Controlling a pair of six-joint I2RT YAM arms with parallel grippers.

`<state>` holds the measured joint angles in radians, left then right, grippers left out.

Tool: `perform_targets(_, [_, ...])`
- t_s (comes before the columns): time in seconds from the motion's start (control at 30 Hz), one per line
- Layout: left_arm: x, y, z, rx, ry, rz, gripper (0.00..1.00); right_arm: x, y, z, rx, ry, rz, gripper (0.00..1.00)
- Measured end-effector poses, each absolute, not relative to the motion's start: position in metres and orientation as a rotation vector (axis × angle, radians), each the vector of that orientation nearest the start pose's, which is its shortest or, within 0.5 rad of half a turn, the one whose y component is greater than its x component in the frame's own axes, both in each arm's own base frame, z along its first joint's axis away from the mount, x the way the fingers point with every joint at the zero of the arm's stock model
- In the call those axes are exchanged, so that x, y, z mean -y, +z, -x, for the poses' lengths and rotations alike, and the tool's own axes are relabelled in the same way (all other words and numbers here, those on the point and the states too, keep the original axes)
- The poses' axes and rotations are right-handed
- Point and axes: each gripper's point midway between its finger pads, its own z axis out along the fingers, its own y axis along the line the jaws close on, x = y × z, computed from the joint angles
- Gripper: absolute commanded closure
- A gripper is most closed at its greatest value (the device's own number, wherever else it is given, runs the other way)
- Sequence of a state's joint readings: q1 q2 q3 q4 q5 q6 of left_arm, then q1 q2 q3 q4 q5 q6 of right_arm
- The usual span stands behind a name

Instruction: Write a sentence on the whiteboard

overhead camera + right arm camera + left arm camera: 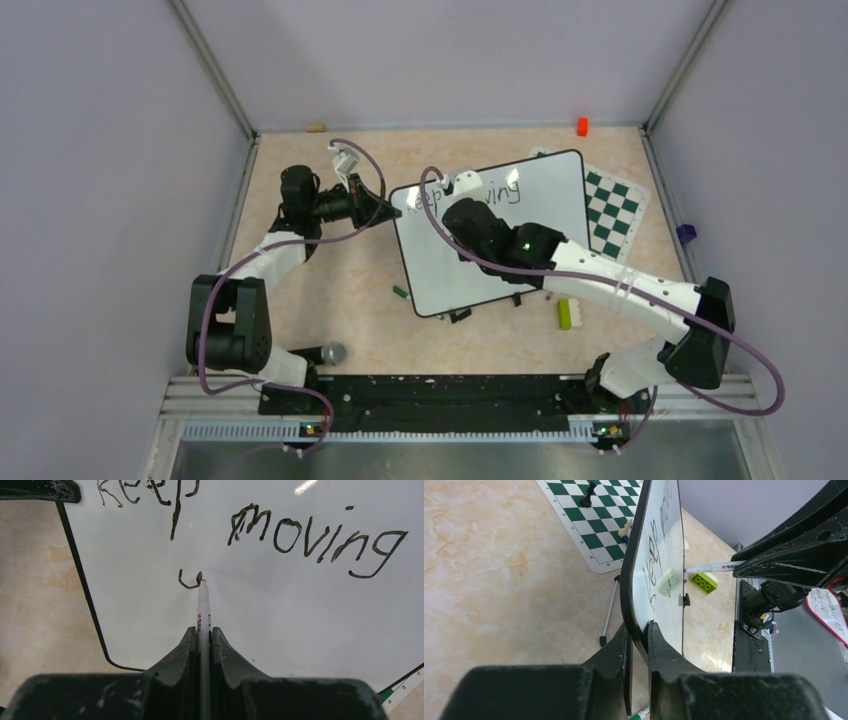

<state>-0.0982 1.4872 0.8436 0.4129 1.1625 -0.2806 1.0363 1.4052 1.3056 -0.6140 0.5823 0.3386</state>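
The whiteboard (545, 195) stands tilted at mid-table. My left gripper (392, 213) is shut on its left rim; in the left wrist view the fingers (659, 645) pinch the black rim of the whiteboard (664, 605). My right gripper (203, 630) is shut on a white marker (202, 605), whose tip touches the whiteboard (300, 620) at the end of a small "u" (190, 580). Above it the sentence (310, 535) reads "Keep moving". The marker (714, 568) also shows from the side in the left wrist view. My right gripper (452, 205) hangs over the board's upper left part.
A green-and-white chess mat (615, 205) lies at the board's right end, with a black chess piece (587, 500) on it. A lime brick (564, 313) and a green-capped marker (400, 292) lie near the board's front edge. An orange block (582, 126) sits by the back wall.
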Motion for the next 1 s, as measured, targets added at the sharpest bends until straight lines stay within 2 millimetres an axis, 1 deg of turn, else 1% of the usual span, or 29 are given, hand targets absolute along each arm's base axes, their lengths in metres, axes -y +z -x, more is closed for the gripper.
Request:
perform_targets(0.2, [0.199, 0.208, -0.332, -1.706, -1.299, -0.699, 0.88, -0.278, 0.224, -0.265, -2.113, 0.108, 0.465, 1.00])
perform_targets(0.53, [0.199, 0.208, -0.333, -1.706, -1.297, -0.702, 0.88, -0.274, 0.224, -0.270, -2.117, 0.098, 0.448, 1.00])
perform_targets(1.0, [0.199, 0.208, -0.332, -1.709, -1.298, -0.701, 0.88, -0.277, 0.219, -0.275, -2.117, 0.089, 0.452, 1.00])
